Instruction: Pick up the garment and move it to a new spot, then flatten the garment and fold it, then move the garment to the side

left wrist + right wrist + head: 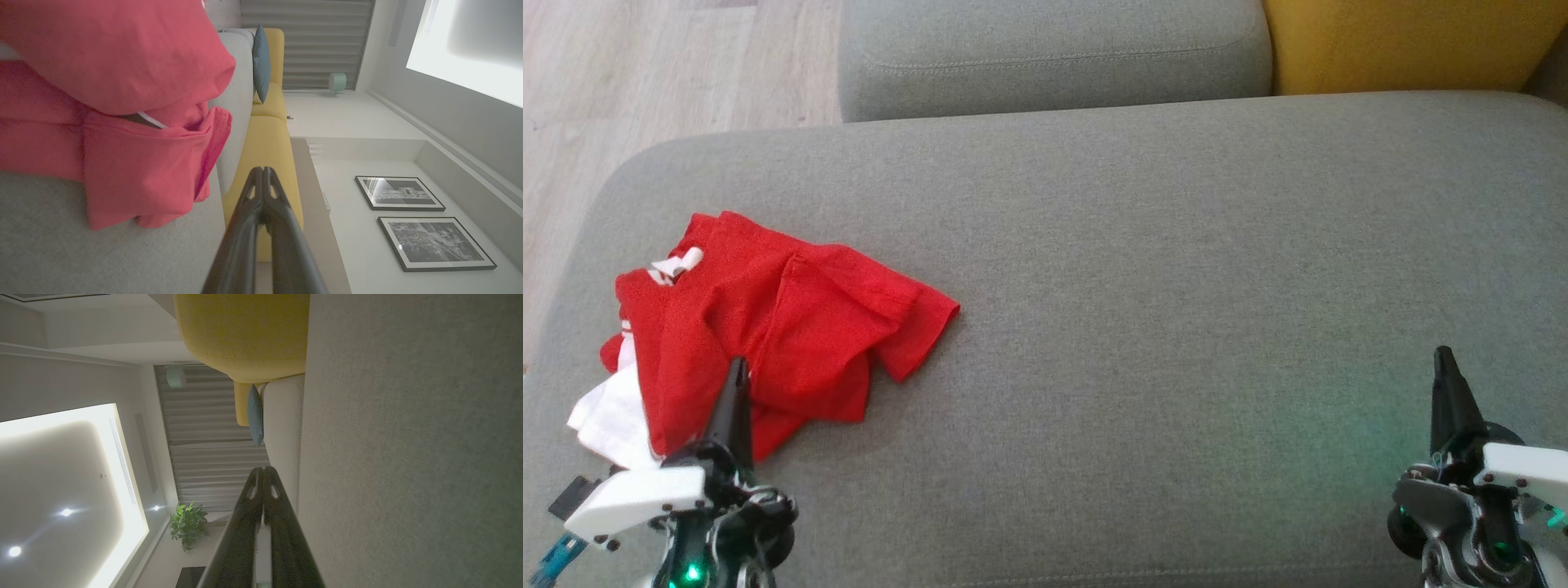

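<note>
Head view, nearest first. At 7 o'clock, the left gripper (738,369) has its two dark fingers pressed together with nothing between them; its tip overlaps the near edge of the garment (768,327), though contact cannot be judged from here. At 4 o'clock, the right gripper (1445,359) is likewise closed and empty, resting over bare upholstery well apart from the cloth. The garment, red with a white panel (609,416) at its near-left edge, lies crumpled at 9 o'clock on the grey seat cushion (1176,269), close to the cushion's left end. Beyond the seat, a grey back cushion (1054,57) sits at 12 o'clock, a yellow cushion (1405,41) at 1 o'clock, and wooden floor (645,73) at 11 o'clock. In the left wrist view, the closed fingers (269,192) point past the red folds, which lie at 10 o'clock, clear of the fingertips. In the right wrist view, the closed fingers (271,490) run alongside plain grey fabric at 3 o'clock.
</note>
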Tool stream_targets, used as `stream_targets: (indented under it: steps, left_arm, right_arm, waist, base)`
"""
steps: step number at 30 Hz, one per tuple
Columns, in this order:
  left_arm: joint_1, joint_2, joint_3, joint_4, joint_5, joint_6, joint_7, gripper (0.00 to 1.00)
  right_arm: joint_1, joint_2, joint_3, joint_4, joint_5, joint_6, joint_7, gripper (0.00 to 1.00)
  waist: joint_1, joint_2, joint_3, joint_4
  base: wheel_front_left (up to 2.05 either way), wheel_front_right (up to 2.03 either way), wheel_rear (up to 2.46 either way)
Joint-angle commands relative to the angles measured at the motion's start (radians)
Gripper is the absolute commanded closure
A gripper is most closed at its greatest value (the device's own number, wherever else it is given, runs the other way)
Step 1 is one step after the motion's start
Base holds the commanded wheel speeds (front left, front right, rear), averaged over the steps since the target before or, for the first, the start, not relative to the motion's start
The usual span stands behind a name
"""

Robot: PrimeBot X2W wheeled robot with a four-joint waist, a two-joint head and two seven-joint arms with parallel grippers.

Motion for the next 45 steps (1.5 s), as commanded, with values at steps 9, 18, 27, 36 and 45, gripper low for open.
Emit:
stream_targets:
  steps: [9, 18, 27, 36, 45]
  left_arm:
    - [0.012, -0.003, -0.003, 0.021, 0.002, 0.001, -0.007, 0.00]
    - [0.025, -0.002, 0.003, -0.004, 0.017, 0.001, -0.033, 0.00]
    - [0.030, -0.001, 0.022, -0.017, 0.052, 0.000, -0.056, 0.00]
    - [0.024, 0.000, 0.057, -0.047, 0.117, -0.001, -0.086, 0.00]
    - [0.010, 0.001, 0.097, -0.095, 0.200, 0.006, -0.112, 0.00]
  right_arm:
    - [0.009, 0.001, 0.006, 0.021, -0.002, 0.000, -0.005, 0.00]
    - [0.015, 0.001, 0.019, 0.009, -0.034, 0.000, -0.032, 0.00]
    - [0.011, 0.001, 0.017, 0.004, -0.108, 0.000, -0.055, 0.00]
    - [-0.002, 0.000, 0.023, -0.059, -0.303, 0.001, -0.085, 0.00]
    - [-0.007, 0.000, 0.038, -0.129, -0.482, 0.001, -0.111, 0.00]
  waist:
    - [0.0000, -0.0001, 0.000, 0.000]
    - [0.0000, -0.0001, -0.006, -0.003]
    - [0.0000, -0.0001, -0.008, -0.004]
    - [0.0000, -0.0001, -0.009, -0.002]
    - [0.0000, -0.0001, -0.008, -0.002]
  base:
    - [0.00, 0.00, 0.00]
    - [0.00, 0.00, 0.00]
    - [0.00, 0.00, 0.00]
    - [0.00, 0.00, 0.00]
    - [0.00, 0.00, 0.00]
